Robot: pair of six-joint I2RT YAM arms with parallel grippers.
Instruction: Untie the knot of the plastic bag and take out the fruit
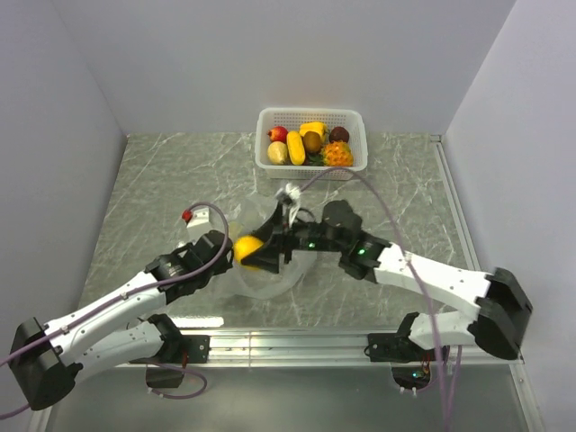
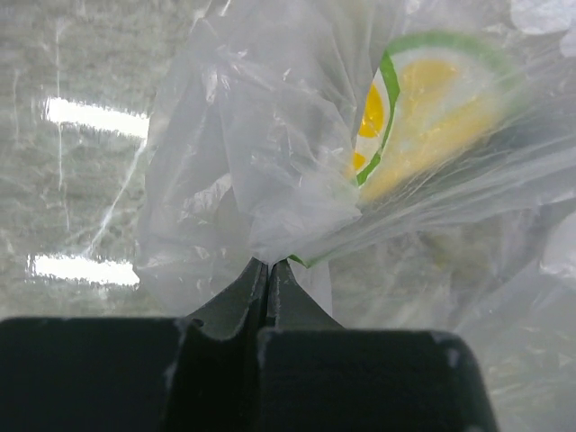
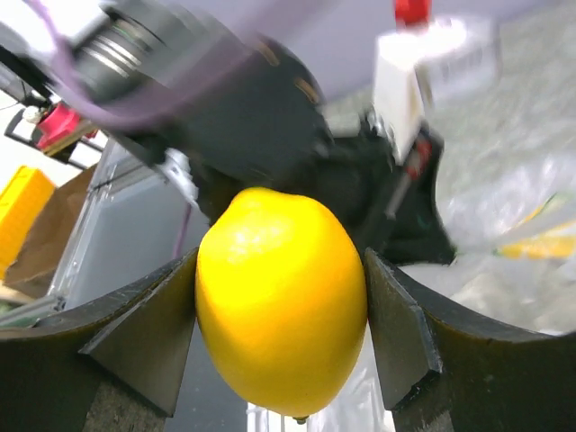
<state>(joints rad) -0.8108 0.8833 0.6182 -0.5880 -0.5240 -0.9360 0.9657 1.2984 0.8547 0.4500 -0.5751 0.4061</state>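
The clear plastic bag (image 1: 265, 281) lies crumpled on the marble table between the two arms; it fills the left wrist view (image 2: 270, 162), showing a printed yellow and green lemon slice. My left gripper (image 2: 269, 263) is shut on a fold of the bag. My right gripper (image 3: 281, 310) is shut on a yellow lemon (image 3: 281, 310), held above the bag just by the left wrist; in the top view the lemon (image 1: 248, 249) sits between the two grippers.
A white basket (image 1: 351, 119) at the back of the table holds several toy fruits, among them a pineapple-like orange one (image 1: 337, 154), a kiwi (image 1: 312, 141) and a banana (image 1: 295, 147). Grey walls close the left and right sides.
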